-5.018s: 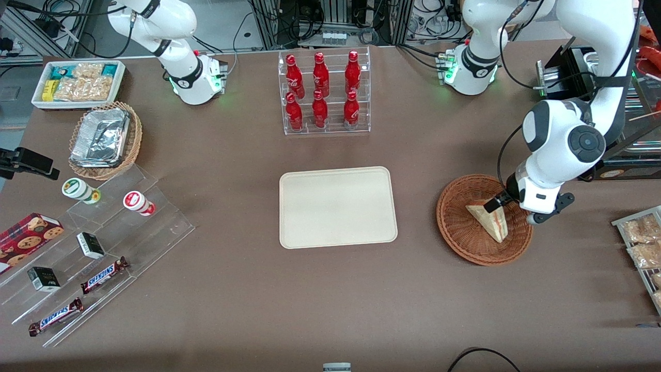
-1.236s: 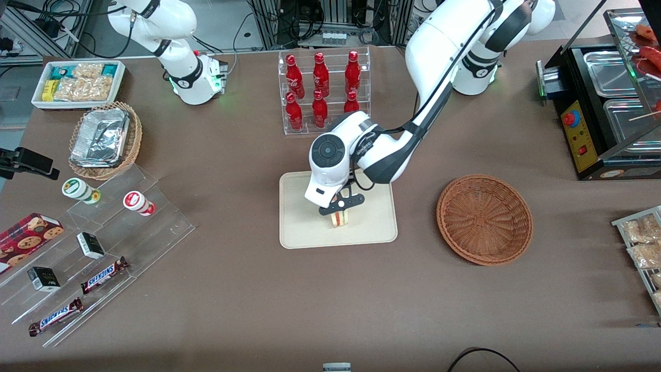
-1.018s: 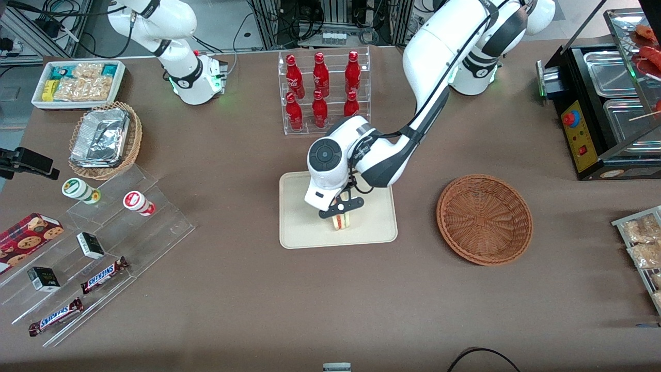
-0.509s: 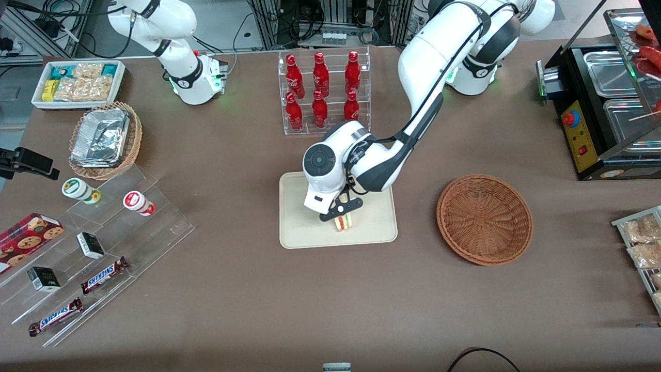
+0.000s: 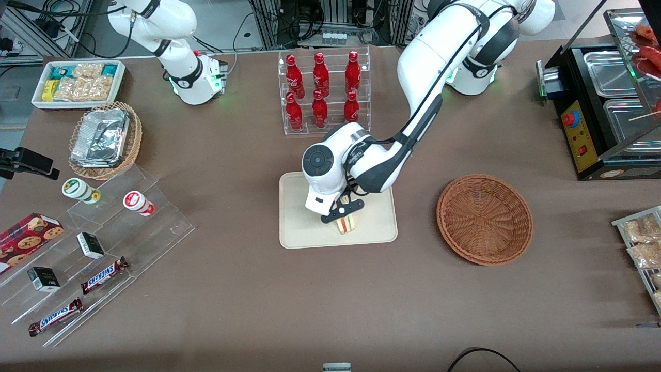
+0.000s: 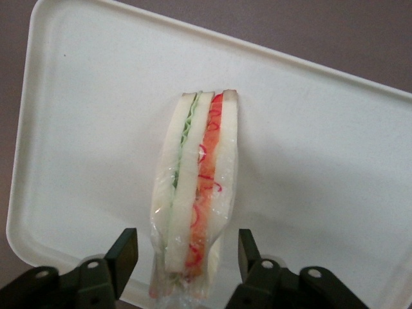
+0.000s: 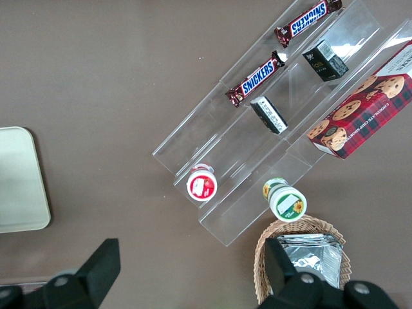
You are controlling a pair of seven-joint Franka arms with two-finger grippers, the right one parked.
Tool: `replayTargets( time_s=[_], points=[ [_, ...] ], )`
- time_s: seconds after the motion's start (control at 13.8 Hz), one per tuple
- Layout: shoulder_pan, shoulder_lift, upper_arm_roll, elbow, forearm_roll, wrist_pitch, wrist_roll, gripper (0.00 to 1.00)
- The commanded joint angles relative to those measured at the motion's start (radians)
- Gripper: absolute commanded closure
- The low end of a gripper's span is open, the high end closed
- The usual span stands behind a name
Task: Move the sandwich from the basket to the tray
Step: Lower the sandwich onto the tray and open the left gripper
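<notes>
On the cream tray point(image 5: 304, 232), the wrapped sandwich point(image 6: 196, 193) stands on edge with its red, orange and green filling facing up. The left arm's gripper point(image 6: 187, 257) hovers over it, fingers point(image 6: 125, 251) spread wide on either side, apart from the bread. Toward the working arm's end sits the reddish-brown wicker basket point(image 5: 484, 219).
</notes>
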Motion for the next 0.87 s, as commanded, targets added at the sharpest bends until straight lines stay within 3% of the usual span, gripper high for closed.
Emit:
replayTargets(
  time_s=[0.0, 0.29, 0.51, 0.8],
  points=[
    [-0.007, -0.075, 0.005, 0.026, 0.006, -0.078, -0.015, 0.00],
    [-0.005, -0.209, 0.000, 0.032, -0.015, -0.172, 0.021, 0.00],
    [0.053, -0.270, 0.003, 0.023, -0.041, -0.250, 0.239, 0.00],
    [0.226, -0.366, 0.005, -0.066, -0.098, -0.321, 0.573, 0.00]
  ],
)
